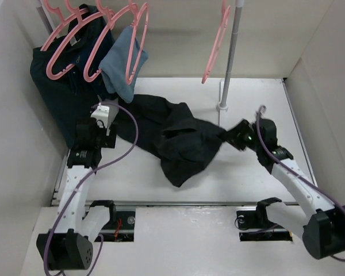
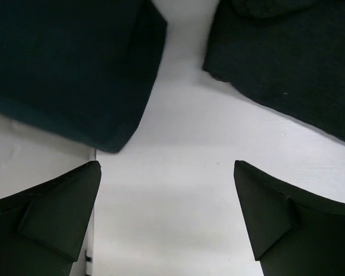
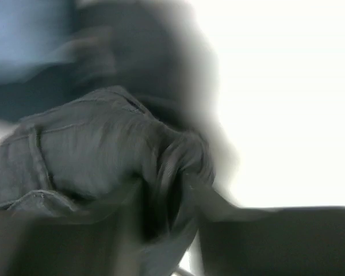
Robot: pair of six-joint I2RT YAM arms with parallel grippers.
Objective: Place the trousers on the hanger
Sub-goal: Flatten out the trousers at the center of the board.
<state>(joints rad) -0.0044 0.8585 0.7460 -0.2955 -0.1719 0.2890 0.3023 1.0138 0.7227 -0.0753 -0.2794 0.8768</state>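
The black trousers (image 1: 181,141) lie crumpled across the middle of the table, one end lifted toward the right. My right gripper (image 1: 233,137) is opening at that end; the right wrist view shows the bunched fabric (image 3: 103,155) between the fingers. My left gripper (image 1: 106,129) is open and empty over the bare table near the trousers' left end, whose edge shows in the left wrist view (image 2: 287,57). A pink hanger (image 1: 215,43) hangs alone on the rail at the top right. Four more pink hangers (image 1: 98,40) hang at the top left.
A dark navy garment (image 1: 63,86) hangs from the left hangers and reaches the table; it also shows in the left wrist view (image 2: 69,63). A light-blue cloth (image 1: 122,63) hangs beside it. The rail's metal pole (image 1: 230,57) stands at the back. White walls enclose the table.
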